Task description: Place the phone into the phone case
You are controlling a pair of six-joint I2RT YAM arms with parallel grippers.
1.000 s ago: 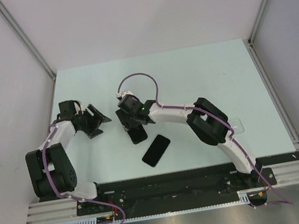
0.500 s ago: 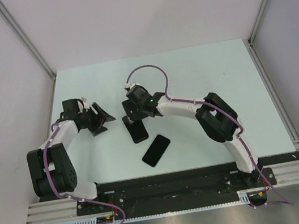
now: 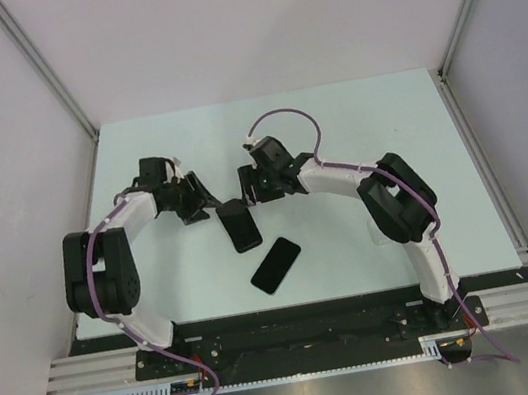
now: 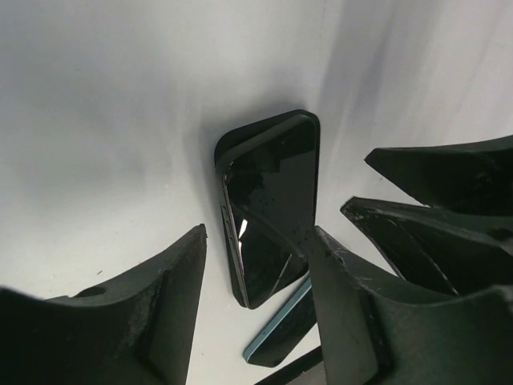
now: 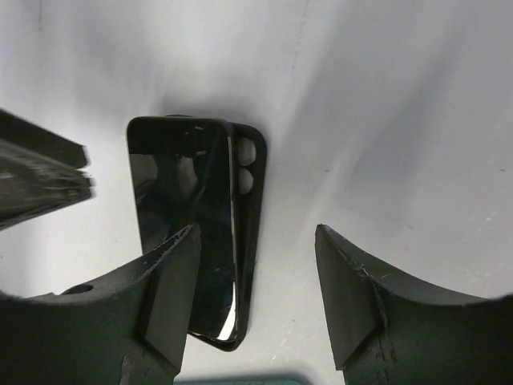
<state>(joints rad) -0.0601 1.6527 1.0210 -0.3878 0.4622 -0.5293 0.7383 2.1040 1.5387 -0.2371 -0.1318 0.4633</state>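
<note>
A black phone (image 3: 239, 227) lies askew on a black shell (image 5: 250, 192) with two round holes, overhanging its left side. It also shows in the left wrist view (image 4: 268, 208) and the right wrist view (image 5: 180, 200). My left gripper (image 3: 207, 205) is open just left of the phone's far end, with the jaws pointing at it (image 4: 258, 241). My right gripper (image 3: 248, 196) is open just right of that end, its left finger over the phone (image 5: 256, 237). A transparent phone case shows in part; the right arm covers part of the table.
A second black phone with a blue edge (image 3: 275, 264) lies nearer the front, just past the first phone's near end (image 4: 280, 329). The two grippers face each other closely. The right gripper's fingers (image 4: 433, 184) show in the left wrist view.
My left gripper has moved right up to the phone. My right gripper has moved right and back, off the top of the phone. The phones have stayed put.
</note>
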